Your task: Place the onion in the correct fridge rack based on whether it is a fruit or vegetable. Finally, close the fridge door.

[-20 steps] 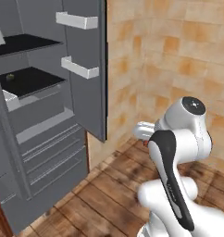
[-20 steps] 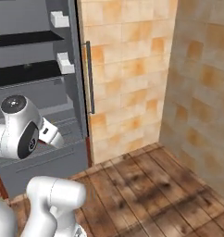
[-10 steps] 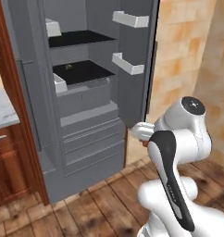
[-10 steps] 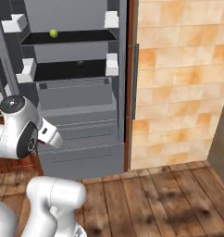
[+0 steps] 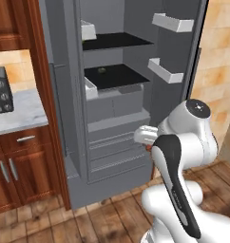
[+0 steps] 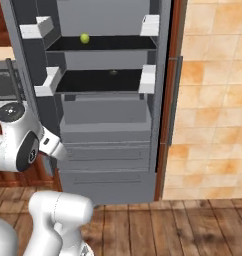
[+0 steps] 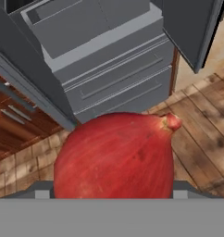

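Fridge point(image 5: 112, 118) stands open ahead of the base, door point(image 5: 183, 57) swung out to the right with its bins. Two black shelves inside; grey drawers point(image 6: 105, 145) below them. Upper shelf point(image 6: 103, 44) carries a small yellow-green ball point(image 6: 84, 38) near its left end. The rack point(image 6: 100, 81) I want is the lower one, and a small dark green item point(image 6: 113, 73) sits toward its back middle.

Arm is folded low, wrist at drawer height, well below the rack. Gripper point(image 5: 148, 142) is partly hidden behind the arm's own links in the left base view. In the hand view the onion point(image 7: 115, 155) sits right at the lens, pointed tip to the right, and seems clamped between the fingers, which show at both sides of it.

Step in hand, as I read it: carry the onion up to the rack. Onion is a vegetable, so lower shelf.

How I'd run it:
- Lift first, clear of the drawer fronts, then reach in.
- Enter between the two shelves, level, without clipping the upper shelf's front edge.
- Set down on bare shelf near the front, apart from the green item.
- It is round and may roll; release low.
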You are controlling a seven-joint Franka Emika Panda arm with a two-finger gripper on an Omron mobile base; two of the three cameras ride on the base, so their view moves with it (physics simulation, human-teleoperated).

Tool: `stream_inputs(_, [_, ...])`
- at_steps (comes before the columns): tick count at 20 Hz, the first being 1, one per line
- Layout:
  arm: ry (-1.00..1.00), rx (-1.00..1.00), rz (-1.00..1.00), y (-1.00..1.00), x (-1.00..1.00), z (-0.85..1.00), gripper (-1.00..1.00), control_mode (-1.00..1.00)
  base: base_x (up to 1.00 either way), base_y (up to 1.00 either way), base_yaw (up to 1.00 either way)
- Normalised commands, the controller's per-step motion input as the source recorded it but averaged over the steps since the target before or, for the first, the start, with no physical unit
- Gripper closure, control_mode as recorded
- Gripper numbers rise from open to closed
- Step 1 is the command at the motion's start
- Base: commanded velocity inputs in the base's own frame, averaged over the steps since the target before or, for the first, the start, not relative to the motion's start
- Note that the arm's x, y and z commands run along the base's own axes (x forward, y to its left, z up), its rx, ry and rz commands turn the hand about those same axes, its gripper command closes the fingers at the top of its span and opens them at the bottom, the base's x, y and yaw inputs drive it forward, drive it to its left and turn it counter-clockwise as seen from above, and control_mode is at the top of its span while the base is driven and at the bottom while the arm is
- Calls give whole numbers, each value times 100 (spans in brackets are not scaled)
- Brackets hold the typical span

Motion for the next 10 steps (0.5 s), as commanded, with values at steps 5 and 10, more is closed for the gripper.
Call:
stream_inputs(5, [0,0,0,0,0,0,100,100,85,-6,13])
stream_inputs(10, [0,0,0,0,0,0,100,100,37,-47,6])
